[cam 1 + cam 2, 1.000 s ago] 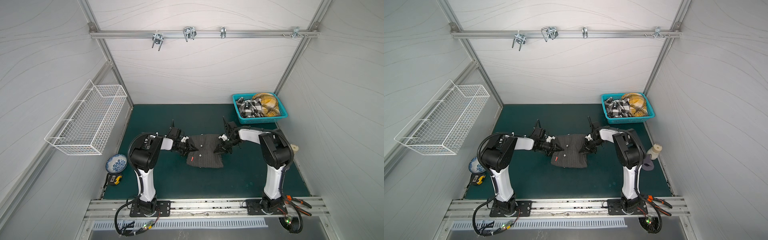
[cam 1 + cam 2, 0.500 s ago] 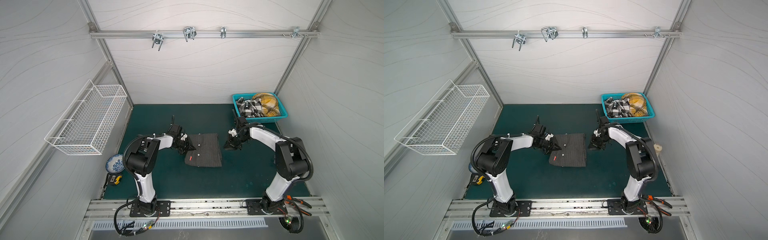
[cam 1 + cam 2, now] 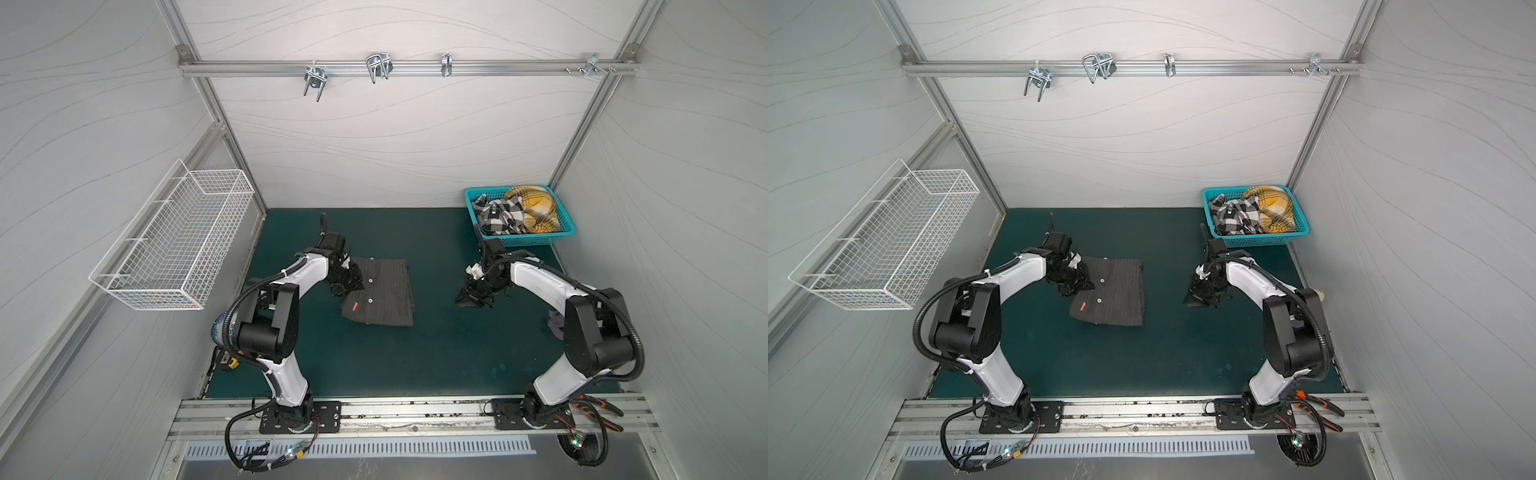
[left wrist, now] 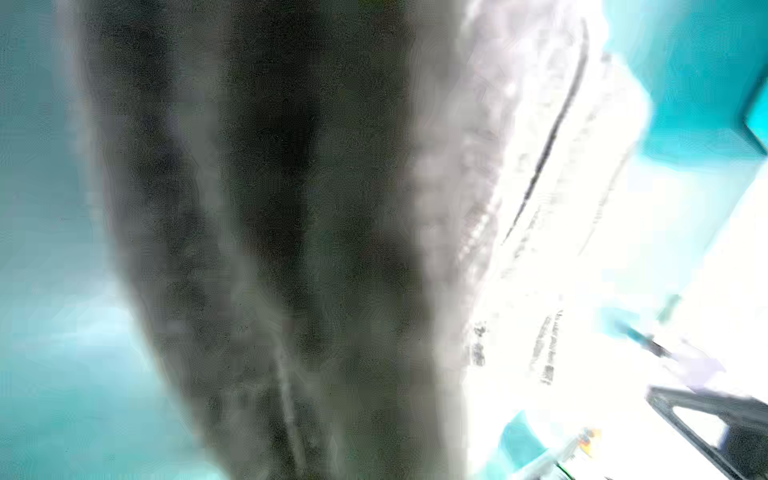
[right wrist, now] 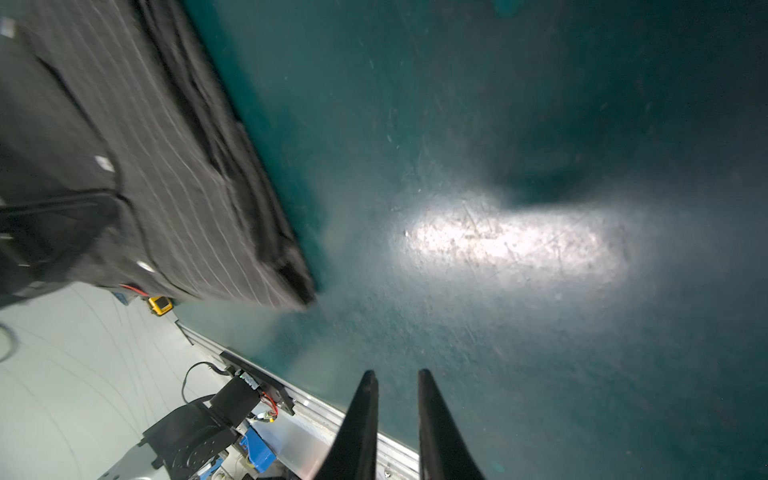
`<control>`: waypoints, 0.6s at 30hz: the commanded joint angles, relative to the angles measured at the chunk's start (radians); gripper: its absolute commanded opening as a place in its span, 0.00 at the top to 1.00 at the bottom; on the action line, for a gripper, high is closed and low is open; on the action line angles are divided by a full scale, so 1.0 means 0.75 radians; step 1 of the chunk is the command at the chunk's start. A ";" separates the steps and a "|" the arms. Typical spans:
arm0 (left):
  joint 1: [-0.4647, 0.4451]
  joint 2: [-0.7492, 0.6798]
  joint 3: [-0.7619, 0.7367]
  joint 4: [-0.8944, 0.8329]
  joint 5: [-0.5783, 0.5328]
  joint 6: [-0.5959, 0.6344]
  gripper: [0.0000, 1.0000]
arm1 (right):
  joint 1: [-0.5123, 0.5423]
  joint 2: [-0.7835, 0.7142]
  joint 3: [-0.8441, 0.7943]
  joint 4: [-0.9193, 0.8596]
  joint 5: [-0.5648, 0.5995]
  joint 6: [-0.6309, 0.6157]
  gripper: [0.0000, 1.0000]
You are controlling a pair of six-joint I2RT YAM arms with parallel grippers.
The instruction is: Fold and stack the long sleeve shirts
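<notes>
One folded grey shirt (image 3: 382, 295) flat on the green mat (image 3: 415, 357), left edge pinched in the clenched left gripper (image 3: 351, 284); right gripper (image 3: 463, 300) well apart, jaws slightly parted, empty. Looks like the fold's tail end. Calls next for keeping hold with the left gripper and moving the folded shirt to the back left of the mat.

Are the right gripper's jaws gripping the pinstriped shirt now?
No; the jaws of the right gripper stand empty over the green mat, apart from the charcoal pinstriped shirt.
</notes>
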 commanded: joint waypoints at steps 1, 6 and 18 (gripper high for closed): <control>0.006 -0.083 0.243 -0.342 -0.505 0.207 1.00 | 0.001 -0.059 -0.020 0.008 -0.047 0.028 0.80; 0.000 -0.024 0.582 -0.605 -1.087 0.289 1.00 | 0.001 -0.102 -0.064 0.080 -0.112 0.081 0.80; -0.377 0.483 0.744 -0.844 -1.711 -0.142 1.00 | -0.040 -0.241 -0.262 0.282 -0.208 0.138 0.81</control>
